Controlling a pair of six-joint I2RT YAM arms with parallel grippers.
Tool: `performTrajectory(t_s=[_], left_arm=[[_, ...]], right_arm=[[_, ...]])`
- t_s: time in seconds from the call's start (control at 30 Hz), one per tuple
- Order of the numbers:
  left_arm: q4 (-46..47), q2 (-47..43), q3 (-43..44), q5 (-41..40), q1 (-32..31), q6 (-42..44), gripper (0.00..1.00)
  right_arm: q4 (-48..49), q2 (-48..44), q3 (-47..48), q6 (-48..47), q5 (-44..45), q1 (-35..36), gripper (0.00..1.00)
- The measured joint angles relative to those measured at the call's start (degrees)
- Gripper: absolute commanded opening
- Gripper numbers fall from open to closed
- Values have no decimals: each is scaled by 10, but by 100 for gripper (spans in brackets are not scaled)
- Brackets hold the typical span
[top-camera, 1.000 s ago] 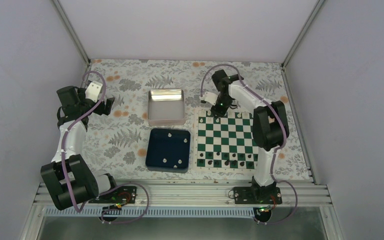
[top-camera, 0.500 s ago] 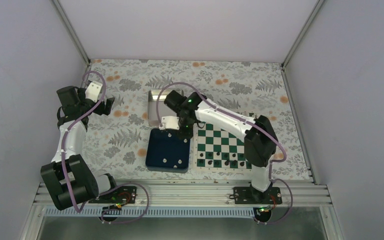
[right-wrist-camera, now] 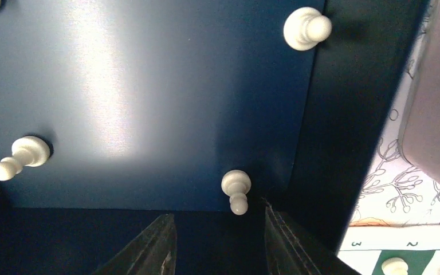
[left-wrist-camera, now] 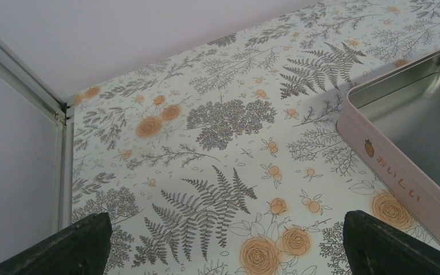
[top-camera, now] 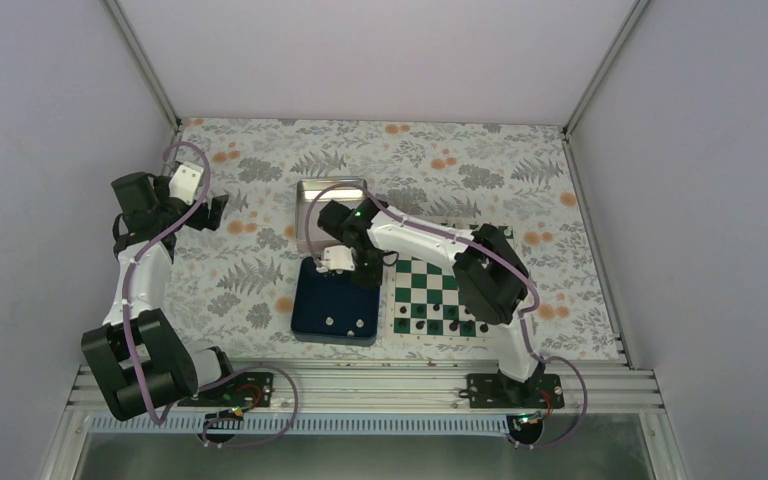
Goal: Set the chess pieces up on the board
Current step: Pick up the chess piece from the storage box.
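Poised over the dark blue tray (right-wrist-camera: 149, 86) with the right gripper (right-wrist-camera: 223, 249).
Partly open, holding nothing, tips just short of one of the white chess pieces (right-wrist-camera: 236, 192) in the tray beside the board (top-camera: 430, 295); left gripper (left-wrist-camera: 229, 246) wide open, empty.

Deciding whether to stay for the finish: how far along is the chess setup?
Done: black figures stand on the board's near rows, and several white figures are on its squares. In hand: nothing yet; the right gripper hovers open over a white pawn in the blue tray. Remaining: that pawn plus at least three other tray pieces. The left gripper hangs open, empty.
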Motion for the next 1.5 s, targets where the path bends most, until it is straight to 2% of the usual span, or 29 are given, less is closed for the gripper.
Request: performTrajectory(t_s=[0.6,1.03,1.33,1.5], left_arm=[[1,-9,0,15,7,0,100],[1,-9,-1,23,13,0,100],[1,-9,-1,25,15,0,100],[1,-9,-1,26,15,0,100]], right_arm=[[-10,44,0,9,70,26,42],[-14,62,4,14,85,27,8],[-27,52,39,13,73,26,6],[-43,-2,60,9,50,5,6]])
